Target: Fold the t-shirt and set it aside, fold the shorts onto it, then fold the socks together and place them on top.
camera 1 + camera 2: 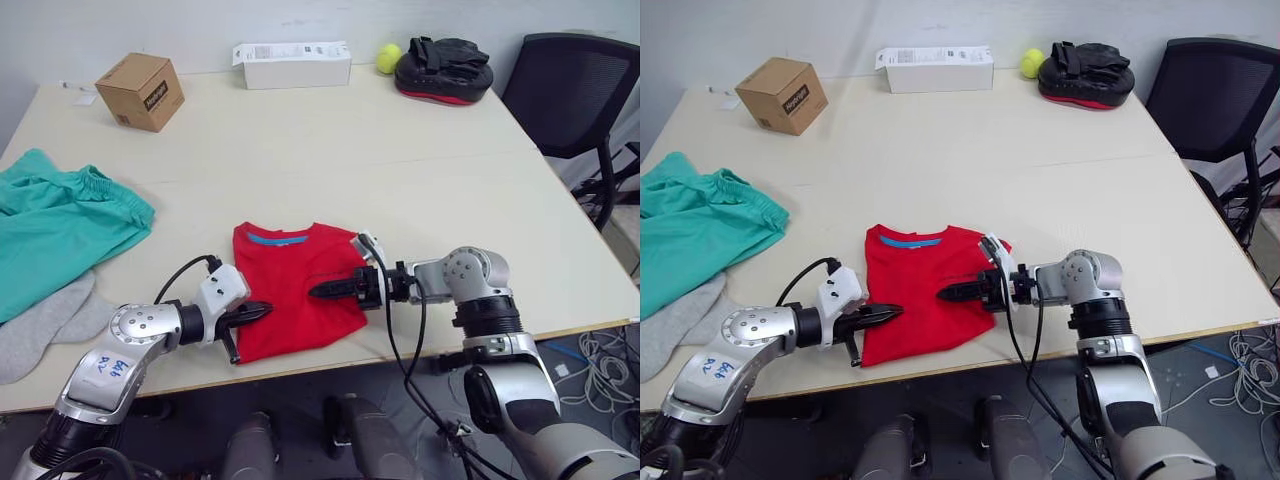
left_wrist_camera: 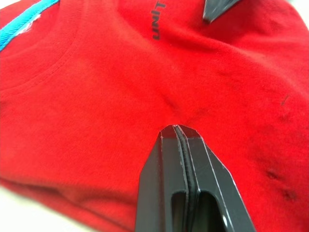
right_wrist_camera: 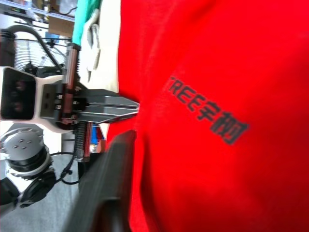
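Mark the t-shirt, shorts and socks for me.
t-shirt (image 1: 290, 270): left eye view, on the red chest panel below the collar.
shorts (image 1: 60, 225): left eye view, mid teal cloth below the waistband.
socks (image 1: 45, 320): left eye view, on the grey knit.

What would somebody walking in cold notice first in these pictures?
The bright red t-shirt, folded into a compact block near the table's front edge, with the left end effector and right end effector reaching onto it from either side. Next, the teal shorts bunched at the table's left edge, the grey socks lying beside them.
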